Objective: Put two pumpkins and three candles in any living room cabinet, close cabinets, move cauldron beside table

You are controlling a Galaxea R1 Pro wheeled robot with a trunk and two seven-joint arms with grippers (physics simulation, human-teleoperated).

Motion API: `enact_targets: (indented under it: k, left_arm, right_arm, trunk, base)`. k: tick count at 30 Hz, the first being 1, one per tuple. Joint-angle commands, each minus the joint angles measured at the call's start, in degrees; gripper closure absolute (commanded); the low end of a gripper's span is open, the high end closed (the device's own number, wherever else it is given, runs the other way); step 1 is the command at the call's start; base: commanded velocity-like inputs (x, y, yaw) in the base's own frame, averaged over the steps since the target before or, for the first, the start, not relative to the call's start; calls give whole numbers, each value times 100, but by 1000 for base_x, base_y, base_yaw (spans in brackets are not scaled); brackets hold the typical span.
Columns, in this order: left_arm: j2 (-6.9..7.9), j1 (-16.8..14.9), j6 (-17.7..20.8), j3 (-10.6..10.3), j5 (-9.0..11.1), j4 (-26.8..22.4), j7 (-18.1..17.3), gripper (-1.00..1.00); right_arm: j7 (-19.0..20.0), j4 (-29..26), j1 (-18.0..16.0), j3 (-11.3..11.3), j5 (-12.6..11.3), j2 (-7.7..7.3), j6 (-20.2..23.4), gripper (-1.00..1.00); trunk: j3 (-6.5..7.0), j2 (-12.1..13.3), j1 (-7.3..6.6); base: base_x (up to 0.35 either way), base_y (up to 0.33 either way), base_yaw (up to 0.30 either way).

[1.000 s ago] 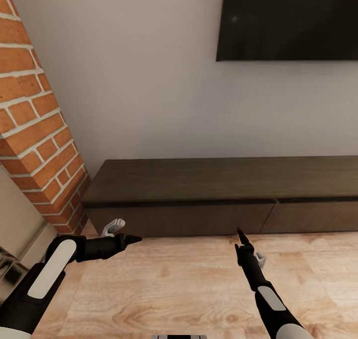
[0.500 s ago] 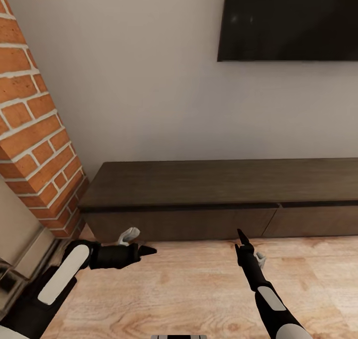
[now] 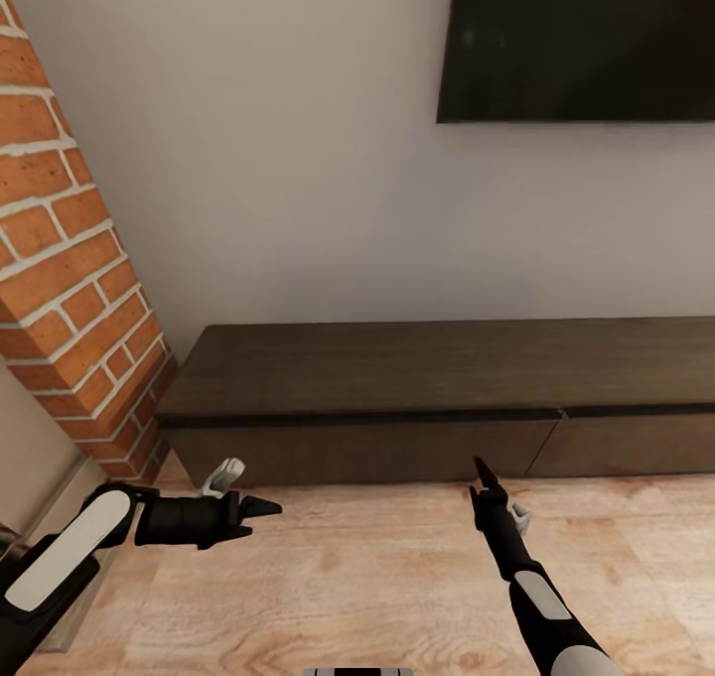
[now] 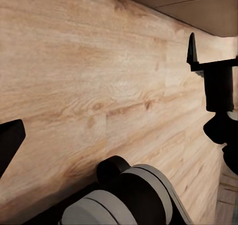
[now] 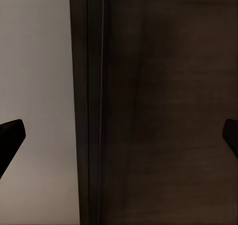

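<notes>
Cabinet (image 3: 437, 398) spans the middle of the head frame, low dark-brown unit against the white wall, drawer fronts flush and shut. Left gripper (image 3: 260, 505) at lower left hangs over the wood floor (image 3: 397, 577), just in front of the cabinet's left end, empty; jaw spread unclear. Right gripper (image 3: 484, 473) at lower centre-right points at the drawer fronts, fingers apart in its wrist view, holding nothing. Brick column (image 3: 60, 289) at left, black TV (image 3: 581, 41) upper right.

Dark cabinet (image 3: 437, 368) on wooden floor (image 3: 377, 587)
</notes>
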Motion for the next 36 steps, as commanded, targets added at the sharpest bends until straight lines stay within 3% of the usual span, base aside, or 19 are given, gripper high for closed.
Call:
enact_targets:
  k: [1, 10, 16, 36]
  left_arm:
    - [13, -4, 4, -9, 79, -6, 60, -100]
    - [-16, -2, -1, -60, 103, -10, 62, -100]
    - [-17, -2, -2, -164, 98, -10, 59, -100]
    - [-17, -2, -6, -170, 112, -10, 58, -100]
  right_arm:
    - [18, 0, -3, -21, -53, 4, 60, -100]
    - [18, 8, -3, -21, -53, 4, -184, -100]
    - [18, 7, -3, -13, -48, 4, -194, -100]
    - [18, 0, -3, 7, -35, 4, -135, -100]
  trunk:
    - [-5, -2, 0]
    - [-5, -2, 0]
    - [-5, -2, 0]
    - [-5, -2, 0]
  base:
    - [61, 18, 0]
    - [186, 3, 0]
    - [177, 0, 0]
    - [86, 20, 0]
